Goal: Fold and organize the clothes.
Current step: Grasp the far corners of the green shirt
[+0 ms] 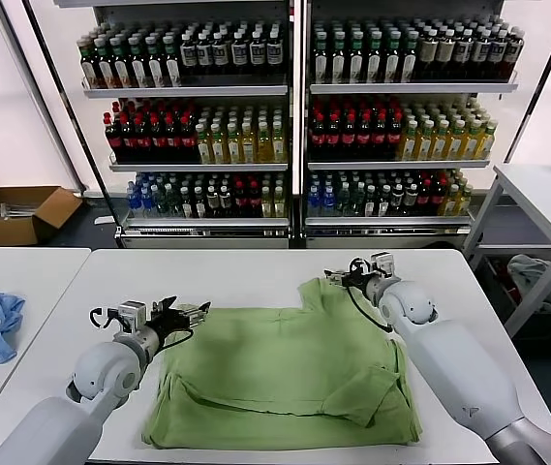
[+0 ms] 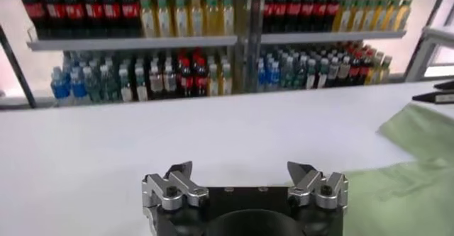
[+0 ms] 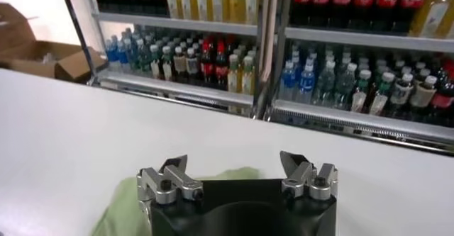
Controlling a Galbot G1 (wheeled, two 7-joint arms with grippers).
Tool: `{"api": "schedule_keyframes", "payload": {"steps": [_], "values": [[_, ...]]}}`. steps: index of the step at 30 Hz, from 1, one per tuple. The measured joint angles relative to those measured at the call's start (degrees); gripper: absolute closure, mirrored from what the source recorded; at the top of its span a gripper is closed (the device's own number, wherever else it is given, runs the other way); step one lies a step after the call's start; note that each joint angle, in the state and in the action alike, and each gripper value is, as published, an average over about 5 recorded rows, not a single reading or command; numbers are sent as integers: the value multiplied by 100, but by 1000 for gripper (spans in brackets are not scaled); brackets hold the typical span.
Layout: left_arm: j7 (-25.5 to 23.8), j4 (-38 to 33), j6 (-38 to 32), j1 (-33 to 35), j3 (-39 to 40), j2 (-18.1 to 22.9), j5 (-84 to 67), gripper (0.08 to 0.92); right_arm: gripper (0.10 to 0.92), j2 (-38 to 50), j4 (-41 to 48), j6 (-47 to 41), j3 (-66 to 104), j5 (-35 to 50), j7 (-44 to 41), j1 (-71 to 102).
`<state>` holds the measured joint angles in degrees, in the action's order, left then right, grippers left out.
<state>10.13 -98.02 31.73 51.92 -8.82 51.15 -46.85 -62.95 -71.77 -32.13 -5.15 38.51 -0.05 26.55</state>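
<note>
The left gripper point(image 2: 245, 177) sits low over the white tabletop point(image 2: 106, 145), its two metal fingers point(image 2: 177, 181) spread wide apart with nothing between them. Just beside it lies the light green shirt point(image 2: 404, 166), its cloth spreading over the tabletop toward the far edge. A dark pointed part point(image 2: 436, 96) shows above the shirt, too little of it to identify. Behind the tabletop stand shelves point(image 2: 135, 42) packed with bottles point(image 2: 177, 10)
</note>
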Motion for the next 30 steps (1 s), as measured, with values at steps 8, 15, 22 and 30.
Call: {"api": "schedule_keyframes", "payload": {"steps": [8, 15, 22, 30], "values": [[-133, 471, 65, -197, 32, 102, -15, 177, 203, 19, 60, -49, -41, -77, -40, 6], [-234, 830, 89, -260, -33, 149, 6, 177, 203, 25, 81, -72, -62, -98, -60, 21], [-312, 978, 85, -224, -69, 216, 119, 214, 224, -9, 108, -87, -90, -98, -104, 44], [-444, 977, 62, -144, -43, 186, 240, 440, 432, -42, 149, -76, 4, -103, -218, 146]]}}
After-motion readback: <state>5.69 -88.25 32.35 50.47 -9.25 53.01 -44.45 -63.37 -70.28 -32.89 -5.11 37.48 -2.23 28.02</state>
